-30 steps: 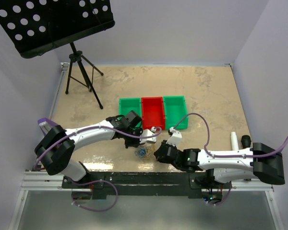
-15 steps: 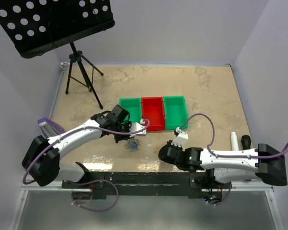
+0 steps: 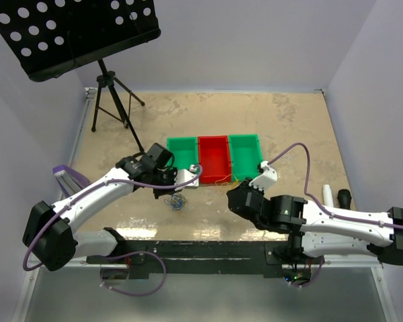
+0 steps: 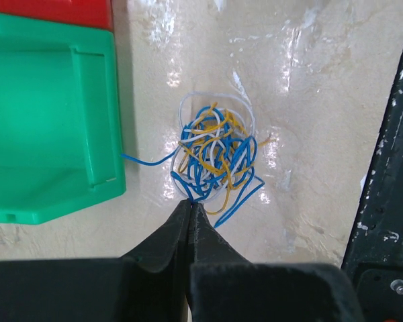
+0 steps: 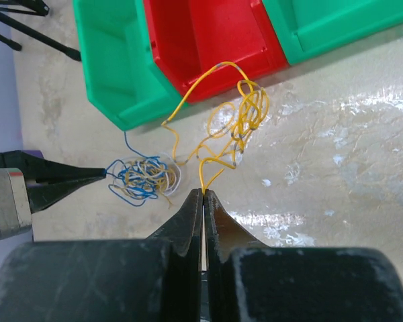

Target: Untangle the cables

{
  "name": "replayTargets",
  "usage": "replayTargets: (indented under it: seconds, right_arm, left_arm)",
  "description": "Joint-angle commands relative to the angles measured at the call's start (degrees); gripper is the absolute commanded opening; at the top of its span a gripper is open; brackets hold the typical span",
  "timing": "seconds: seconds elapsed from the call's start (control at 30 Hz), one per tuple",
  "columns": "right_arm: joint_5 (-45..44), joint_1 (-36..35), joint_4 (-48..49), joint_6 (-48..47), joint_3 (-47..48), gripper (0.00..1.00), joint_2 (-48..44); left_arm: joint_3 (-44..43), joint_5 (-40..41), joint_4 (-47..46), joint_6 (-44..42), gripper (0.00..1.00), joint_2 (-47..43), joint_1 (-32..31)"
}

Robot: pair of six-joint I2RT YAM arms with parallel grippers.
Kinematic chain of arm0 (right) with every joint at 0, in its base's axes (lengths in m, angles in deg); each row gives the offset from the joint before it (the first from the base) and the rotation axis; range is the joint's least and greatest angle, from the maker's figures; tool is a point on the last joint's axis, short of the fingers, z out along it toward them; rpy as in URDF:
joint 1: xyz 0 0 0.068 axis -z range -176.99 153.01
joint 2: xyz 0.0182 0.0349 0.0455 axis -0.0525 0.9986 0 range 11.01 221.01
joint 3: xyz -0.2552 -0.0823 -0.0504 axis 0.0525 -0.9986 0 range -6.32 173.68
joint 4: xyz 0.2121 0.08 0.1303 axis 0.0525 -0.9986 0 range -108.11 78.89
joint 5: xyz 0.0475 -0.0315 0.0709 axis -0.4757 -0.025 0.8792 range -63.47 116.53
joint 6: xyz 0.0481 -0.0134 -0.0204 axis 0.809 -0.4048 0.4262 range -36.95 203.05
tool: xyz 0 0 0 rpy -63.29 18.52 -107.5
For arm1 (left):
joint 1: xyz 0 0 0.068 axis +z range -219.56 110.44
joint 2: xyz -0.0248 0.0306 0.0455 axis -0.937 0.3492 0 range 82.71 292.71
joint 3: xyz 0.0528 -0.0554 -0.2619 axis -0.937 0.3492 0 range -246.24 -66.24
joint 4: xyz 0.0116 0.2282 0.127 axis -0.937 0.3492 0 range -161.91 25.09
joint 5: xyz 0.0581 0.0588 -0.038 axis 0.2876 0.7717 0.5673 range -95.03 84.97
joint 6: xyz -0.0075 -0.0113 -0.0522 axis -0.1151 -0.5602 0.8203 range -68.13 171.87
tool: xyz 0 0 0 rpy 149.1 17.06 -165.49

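1. My left gripper (image 4: 190,201) has its jaws pressed together on a blue strand (image 4: 196,191) at the near edge of the cable tangle (image 4: 213,157). The tangle lies on the table (image 4: 309,80) just beside the green bin (image 4: 47,114).
2. My right gripper (image 5: 203,193) is closed on one end of the yellow cable (image 5: 240,114), which trails loose from the tangle, near the red bin (image 5: 201,40).
3. I judge it best to anchor with the left and draw the right away slowly, easing off if the whole knot drags.

The left gripper (image 4: 190,205) is pinching its black fingers together on a blue strand at the near edge of the cable tangle (image 4: 215,155), blue, yellow and white wires lying on the beige table (image 4: 309,100) beside a green bin (image 4: 54,198).
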Motion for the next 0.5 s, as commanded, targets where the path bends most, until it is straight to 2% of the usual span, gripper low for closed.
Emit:
replayTargets:
  seconds: [0.0, 0.27, 0.33, 0.47]
  right_arm:
    - [-5.57, -0.1, -3.54, -2.0, 3.96, 0.0, -0.7]
    - [-10.49, 1.38, -3.63, -6.74, 8.54, 0.0, -2.64]
    - [-9.27, 6.98, 0.91, -13.3, 9.24, 0.0, -1.68]
    - [1.27, 19.47, 15.85, -28.61, 8.8, 0.0, -1.15]
  left_arm:
    - [-3.14, -4.65, 1.59, 1.44, 0.0, -0.71, 0.23]
    - [-3.75, -6.68, 1.76, 2.32, 0.0, -1.41, 0.14]
    - [-4.8, -7.38, 2.2, 2.41, 0.0, -1.15, 0.06]
    - [-6.21, -8.17, 3.08, 2.58, 0.0, -1.5, 0.14]
